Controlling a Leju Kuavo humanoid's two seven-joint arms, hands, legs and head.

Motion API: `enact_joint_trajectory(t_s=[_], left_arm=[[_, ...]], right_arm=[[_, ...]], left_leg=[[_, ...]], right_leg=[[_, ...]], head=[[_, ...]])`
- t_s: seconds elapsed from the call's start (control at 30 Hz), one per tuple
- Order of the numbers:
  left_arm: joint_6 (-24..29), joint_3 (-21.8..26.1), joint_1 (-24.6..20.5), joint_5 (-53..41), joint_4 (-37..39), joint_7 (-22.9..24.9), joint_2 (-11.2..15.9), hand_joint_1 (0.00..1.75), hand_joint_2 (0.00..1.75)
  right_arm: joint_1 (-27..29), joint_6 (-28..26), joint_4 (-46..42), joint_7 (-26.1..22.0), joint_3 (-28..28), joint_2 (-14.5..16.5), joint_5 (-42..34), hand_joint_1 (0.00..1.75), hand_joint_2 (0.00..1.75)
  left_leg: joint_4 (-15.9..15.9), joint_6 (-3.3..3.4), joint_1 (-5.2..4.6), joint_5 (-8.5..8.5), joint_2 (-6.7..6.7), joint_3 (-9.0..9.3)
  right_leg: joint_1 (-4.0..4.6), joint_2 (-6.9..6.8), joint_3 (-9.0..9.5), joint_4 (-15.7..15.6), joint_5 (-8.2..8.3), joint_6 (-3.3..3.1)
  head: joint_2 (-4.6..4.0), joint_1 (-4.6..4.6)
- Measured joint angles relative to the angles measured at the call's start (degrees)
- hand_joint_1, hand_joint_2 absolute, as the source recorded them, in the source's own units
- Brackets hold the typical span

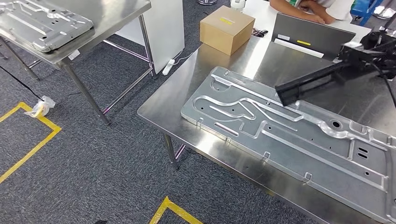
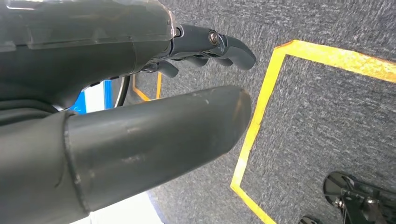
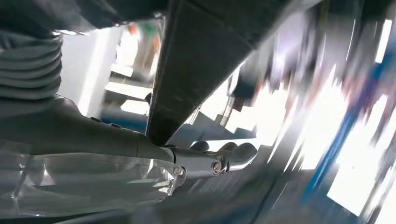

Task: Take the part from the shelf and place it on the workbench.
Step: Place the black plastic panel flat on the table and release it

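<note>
A long stamped sheet-metal panel with raised ribs and slots lies flat on the steel workbench [image 1: 205, 79], running from its middle toward the near right corner. My right hand [image 1: 322, 77] reaches in dark from the upper right, holding the part, a long black bar, whose end is just over the panel's far edge. The blurred right wrist view shows the part between the hand's thumb [image 3: 196, 60] and fingers [image 3: 224, 161]. My left hand [image 2: 154, 107] hangs over the carpet, thumb and fingers [image 2: 219, 44] apart and empty. A second similar panel [image 1: 42, 23] rests on the steel shelf table [image 1: 112, 14] at far left.
A cardboard box [image 1: 226, 28] stands at the workbench's far corner, with a grey folded board [image 1: 310, 35] beside it. A person's arms [image 1: 303, 9] rest beyond that. Yellow floor tape [image 1: 32, 140] and a plastic scrap [image 1: 41, 106] lie on the carpet to the left.
</note>
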Motion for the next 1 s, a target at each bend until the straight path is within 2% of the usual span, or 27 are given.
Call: enact_joint_trajectory(t_s=[0.07, 0.13, 0.3, 0.4, 0.47, 0.6, 0.7, 0.77, 0.87, 0.9, 0.93, 1.0], left_arm=[[0.4, 0.0, 0.1, -0.5, 0.0, -0.5, -0.1, 0.0, 0.0], [0.6, 0.0, 0.3, -0.8, 0.0, -0.7, -0.2, 0.0, 0.0], [0.7, 0.0, 0.3, -1.4, 0.0, -0.9, -0.3, 0.0, 0.0], [0.7, 0.0, 0.3, -1.7, 0.0, -0.9, -0.4, 0.0, 0.0], [0.7, 0.0, 0.4, -1.8, 0.0, -0.9, -0.4, 0.0, 0.0], [0.8, 0.0, 0.4, -1.8, 0.0, -1.0, -0.4, 0.0, 0.0], [0.8, 0.0, 0.4, -1.7, 0.0, -0.9, -0.4, 0.0, 0.0], [0.8, 0.1, 0.4, -1.5, 0.0, -0.7, -0.4, 0.0, 0.0], [0.6, 1.1, 0.3, -0.2, 0.0, 0.0, -0.4, 0.0, 0.0], [0.6, 1.5, 0.2, 0.2, 0.0, 0.4, -0.4, 0.0, 0.0], [0.7, 1.8, 0.1, 0.4, 0.0, 0.6, -0.4, 0.0, 0.0], [0.9, 2.3, 0.0, 0.6, 0.0, 1.0, -0.4, 0.0, 0.0]], right_arm=[[2.3, -17.2, -2.2, 3.1, 0.0, -2.5, 3.2, 0.0, 0.0], [4.4, -27.4, -4.4, 4.3, 0.0, -5.0, 5.3, 0.0, 0.0], [10.7, -33.1, -9.7, 4.9, -2.0, -9.5, 10.8, 0.0, 0.0], [16.0, -37.6, -14.4, 5.3, -6.6, -11.5, 17.5, 0.0, 0.0], [18.8, -38.5, -17.1, 4.6, -10.3, -12.1, 20.2, 0.0, 0.0], [22.6, -37.2, -21.2, 3.1, -16.7, -12.9, 21.4, 0.0, 0.0], [24.5, -33.4, -23.6, 1.2, -20.3, -13.1, 20.8, 0.0, 0.0], [24.6, -27.8, -24.0, -1.0, -22.0, -12.9, 19.6, 0.0, 0.0], [21.8, -11.0, -22.4, -3.1, -22.9, -9.8, 17.8, 0.0, 0.0], [20.4, -5.5, -21.6, -2.3, -22.8, -8.0, 17.4, 0.0, 0.0], [19.2, -2.2, -20.9, -0.8, -22.6, -6.2, 17.3, 0.0, 0.0], [17.1, 0.4, -19.7, 2.1, -21.7, -3.0, 17.1, 0.0, 0.0]], left_leg=[[0.0, 0.0, 0.0, 0.0, -0.14, -0.01], [0.0, 0.01, 0.0, -0.04, -0.19, 0.0], [0.0, 0.02, 0.01, -0.09, -0.07, 0.02], [0.0, 0.03, 0.01, -0.08, -0.08, 0.02], [0.0, 0.03, 0.01, -0.08, -0.07, 0.02], [0.0, 0.02, 0.01, -0.08, -0.08, 0.01], [-0.1, 0.02, 0.01, -0.08, -0.05, 0.01], [-0.1, 0.02, 0.0, -0.08, -0.07, -0.03], [-0.1, 0.01, -0.04, -0.07, 0.14, -0.02], [-0.1, -0.01, -0.06, -0.05, 0.26, 0.0], [-0.2, -0.02, -0.07, -0.03, 0.34, 0.02], [-0.1, -0.05, -0.07, 0.04, 0.46, 0.04]], right_leg=[[0.01, -0.14, 0.1, 0.0, -0.01, 0.0], [0.03, -0.17, 0.2, -0.1, -0.02, 0.01], [0.06, -0.1, 0.21, -0.2, -0.01, 0.02], [0.07, -0.11, 0.23, -0.2, 0.0, 0.03], [0.08, -0.11, 0.22, -0.2, 0.0, 0.03], [0.09, -0.11, 0.21, -0.1, 0.0, 0.03], [0.09, -0.1, 0.21, -0.1, 0.0, 0.03], [0.13, -0.1, 0.25, -0.1, -0.01, 0.03], [0.16, 0.2, 0.17, -0.1, 0.03, 0.04], [0.15, 0.35, 0.1, 0.0, 0.05, 0.04], [0.11, 0.45, 0.02, 0.0, 0.08, 0.04], [0.04, 0.56, -0.1, 0.1, 0.12, 0.05]], head=[[0.0, 0.0], [0.0, -0.01], [0.0, -0.01], [0.0, 0.0], [0.0, 0.0], [0.0, 0.0], [0.0, 0.0], [0.0, 0.0], [0.0, 0.01], [0.0, 0.01], [0.0, 0.01], [0.0, 0.01]])
